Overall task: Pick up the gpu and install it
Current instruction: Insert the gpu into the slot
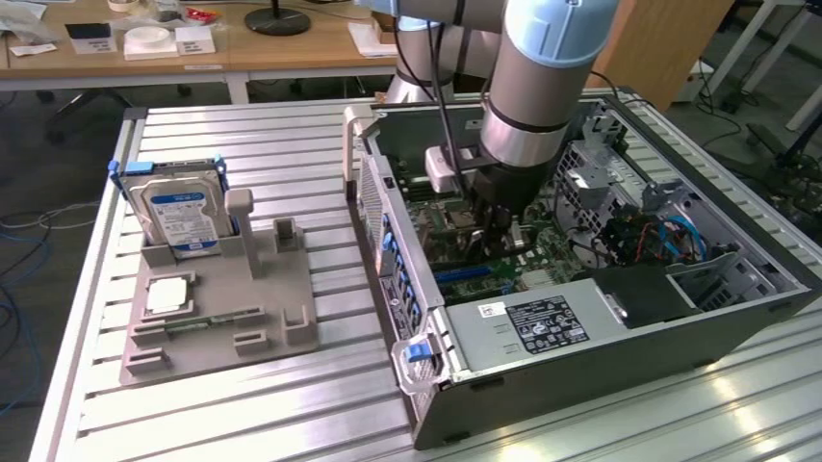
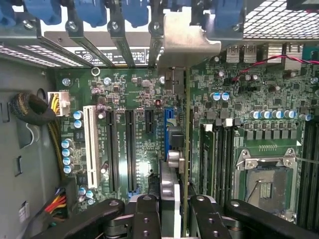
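While the arm reaches down into the open computer case [image 1: 603, 318], everything else sits off toward the exterior view's left of that case. Farthest from it, a silver hard drive [image 1: 180, 217] with a blue-white label stands upright in a grey fixture [image 1: 218, 318] on the ribbed metal counter [image 1: 257, 144]; a small chip [image 1: 167, 296] lies flat on the same fixture, nearer the case's front corner. Inside the case, the pincer [image 1: 495, 226] hangs just above the motherboard [image 1: 449, 221], beside the silver-grey power supply [image 1: 552, 322] with its black label.

From the wrist view, the pincer [image 2: 174, 211] is pinching the gpu [image 2: 175, 149], its dark fingers [image 2: 147, 216] pressed against either face of the card. The gpu stands on edge over the motherboard [image 2: 139, 99], in line with the blue slot [image 2: 169, 119], its grey metal bracket [image 2: 187, 42] up against the case's rear slot openings. I cannot tell whether the card is fully seated. Beyond it sit the memory slots [image 2: 219, 149] and the empty processor socket [image 2: 266, 181].
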`<action>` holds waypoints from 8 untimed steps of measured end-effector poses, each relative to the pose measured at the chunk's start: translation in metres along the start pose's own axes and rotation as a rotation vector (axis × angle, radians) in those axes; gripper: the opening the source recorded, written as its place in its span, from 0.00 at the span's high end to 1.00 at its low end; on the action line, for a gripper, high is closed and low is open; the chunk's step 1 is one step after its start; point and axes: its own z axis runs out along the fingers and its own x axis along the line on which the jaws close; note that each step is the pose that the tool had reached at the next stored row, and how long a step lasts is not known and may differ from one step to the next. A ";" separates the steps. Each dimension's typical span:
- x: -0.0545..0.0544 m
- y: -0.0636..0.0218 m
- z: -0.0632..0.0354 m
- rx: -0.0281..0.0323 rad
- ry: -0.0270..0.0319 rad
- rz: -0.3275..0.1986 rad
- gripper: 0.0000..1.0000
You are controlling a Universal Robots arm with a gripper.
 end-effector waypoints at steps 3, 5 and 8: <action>0.000 0.0014 0.0025 0.0000 0.0000 0.000 0.72; 0.000 0.0029 0.0039 0.0000 0.0000 0.000 0.72; 0.000 0.0033 0.0055 -0.0001 0.0003 0.000 0.72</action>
